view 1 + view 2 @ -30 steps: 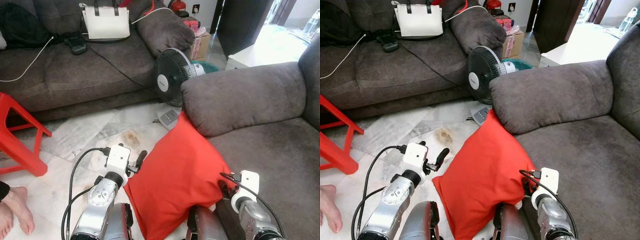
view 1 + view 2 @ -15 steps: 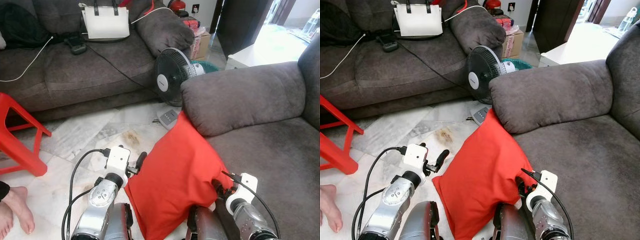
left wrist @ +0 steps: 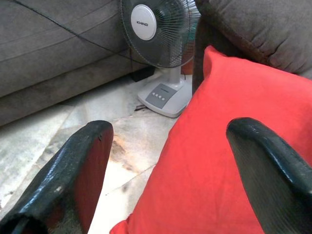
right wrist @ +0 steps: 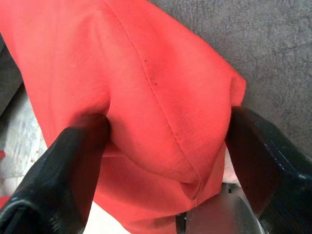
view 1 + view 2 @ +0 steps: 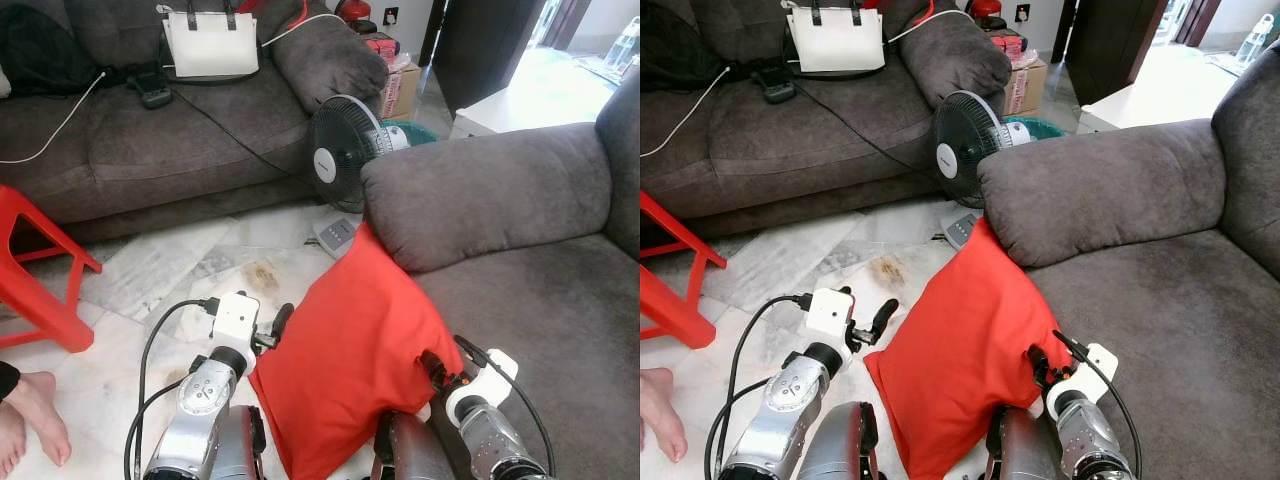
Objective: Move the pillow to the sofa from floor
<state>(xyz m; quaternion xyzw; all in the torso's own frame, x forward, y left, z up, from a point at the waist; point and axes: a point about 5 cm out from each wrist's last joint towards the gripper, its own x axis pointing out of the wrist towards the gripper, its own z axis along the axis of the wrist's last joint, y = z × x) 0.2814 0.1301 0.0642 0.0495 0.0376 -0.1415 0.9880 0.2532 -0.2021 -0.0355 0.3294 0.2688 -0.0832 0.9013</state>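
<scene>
Red pillow (image 5: 350, 350), propped between floor (image 5: 150, 270) and sofa (image 5: 520, 260).

The pillow is leaned against the sofa's front at 5 o'clock, its upper corner touching the armrest (image 5: 480, 200), its lower edge on the floor. The right gripper (image 4: 165, 146) is spread around the pillow's right corner, fingers (image 4: 73, 165) pressed into the fabric. The left gripper (image 3: 165, 161) is held open just beside the pillow's left edge. A fan (image 5: 345, 140) is placed at 12 o'clock, a red stool (image 5: 40, 270) at 9.

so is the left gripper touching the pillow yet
No, in the left wrist view the left gripper is open, with the pillow ahead between its jaws and neither jaw pressing into the fabric.
</scene>
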